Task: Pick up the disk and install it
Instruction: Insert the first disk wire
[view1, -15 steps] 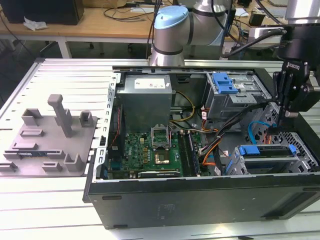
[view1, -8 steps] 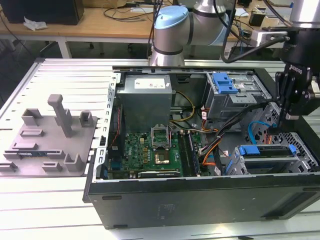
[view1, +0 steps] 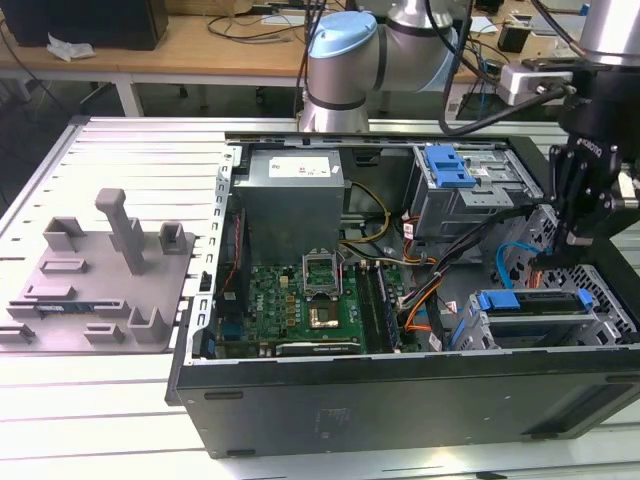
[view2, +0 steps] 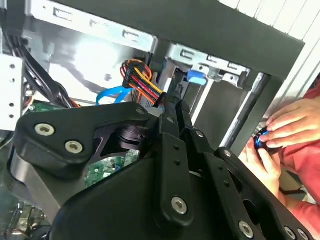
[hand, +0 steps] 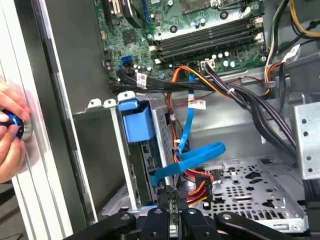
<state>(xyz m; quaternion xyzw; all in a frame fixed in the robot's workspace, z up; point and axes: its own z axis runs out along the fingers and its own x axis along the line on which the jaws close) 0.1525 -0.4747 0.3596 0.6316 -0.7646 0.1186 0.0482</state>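
Gripper: the gripper is hanging over the near right corner of the case, going by the exterior view. In both wrist views its fingers are looking nearly shut, most likely pinching something small.
Disk: the disk is seemingly sitting in the drive cage at that same corner, with its blue carrier ends showing. I cannot tell whether it is fully home.
Fixture: the grey fixture tray is lying by the edge of the table on the exterior view's left, well apart from the case.
Snag risk: the blue data cable and the red-and-yellow power lead are lying just beside the fingertips — a sideways move is liable to hook one and tug a plug loose.
Seating risk: an off-square push is likely to jam the carrier in the cage.
Hand risk: a person's hand is working a small blue-ringed object just outside the case wall, near the arm.
Writing: the power supply is carrying a white sticker and the cables small white tags — none of the print is coming through as readable.
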